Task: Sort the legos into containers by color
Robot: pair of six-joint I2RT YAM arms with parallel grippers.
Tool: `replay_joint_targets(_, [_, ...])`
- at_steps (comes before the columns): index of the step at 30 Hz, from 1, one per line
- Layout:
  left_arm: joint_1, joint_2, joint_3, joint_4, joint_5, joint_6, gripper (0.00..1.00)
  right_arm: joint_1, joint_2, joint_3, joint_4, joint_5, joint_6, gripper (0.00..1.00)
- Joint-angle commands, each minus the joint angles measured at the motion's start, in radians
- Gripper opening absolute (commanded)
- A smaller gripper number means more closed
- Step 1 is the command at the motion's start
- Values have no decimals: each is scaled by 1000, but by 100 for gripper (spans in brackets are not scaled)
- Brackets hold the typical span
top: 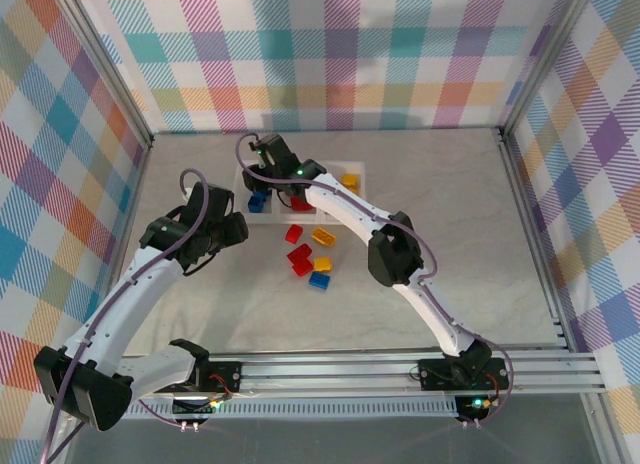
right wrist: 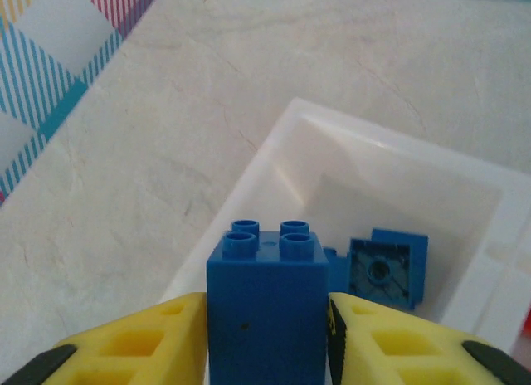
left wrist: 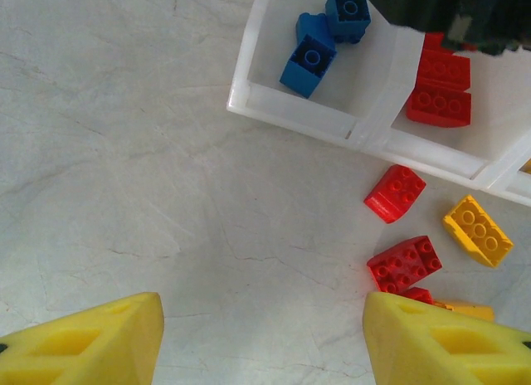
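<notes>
My right gripper [right wrist: 265,339] is shut on a blue lego [right wrist: 265,302], which stands studs up between the yellow fingers. It hangs over the left compartment of the clear tray [right wrist: 274,157], where other blue legos [right wrist: 380,269] lie. From above, the right gripper [top: 264,164] reaches over the tray [top: 240,189]. Blue legos [top: 258,202] fill the left cell, red ones [top: 300,202] the middle and a yellow one [top: 349,181] the right. My left gripper [left wrist: 264,343] is open over bare table, left of loose red legos [left wrist: 405,263] and a yellow lego [left wrist: 477,229].
Loose legos lie in front of the tray: red [top: 293,234], yellow [top: 323,236] and blue [top: 319,280]. The left gripper [top: 235,229] hovers left of them. Checked walls close the table on three sides. The right arm's elbow [top: 395,249] hangs beside the loose pile.
</notes>
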Motion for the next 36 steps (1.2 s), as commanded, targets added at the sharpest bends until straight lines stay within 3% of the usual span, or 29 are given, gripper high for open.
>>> replay_joint_targets(1, [-11,-20,9,-26,-10,-15,65,1,30,93,-52,11,-15,49])
replay_joint_targets(4, [-11,-24,11,-32,-14,-14,65,-9,31,92,-42,-4,-3,60])
replay_joint_targets(12, [-32,-17,11,-36,-2,0,65,-14,-103,-28,-70,24,-29,61])
replay_joint_targets(18, [-85,11,-4,-19,15,-3,65,-28,-391,-416,2,40,-33,61])
replay_joint_targets(26, [-285,120,-96,82,28,-69,66,-110,-800,-1001,86,31,33,62])
replay_joint_targets(36, [-392,344,-109,263,162,-110,67,-138,-1000,-1318,48,66,63,62])
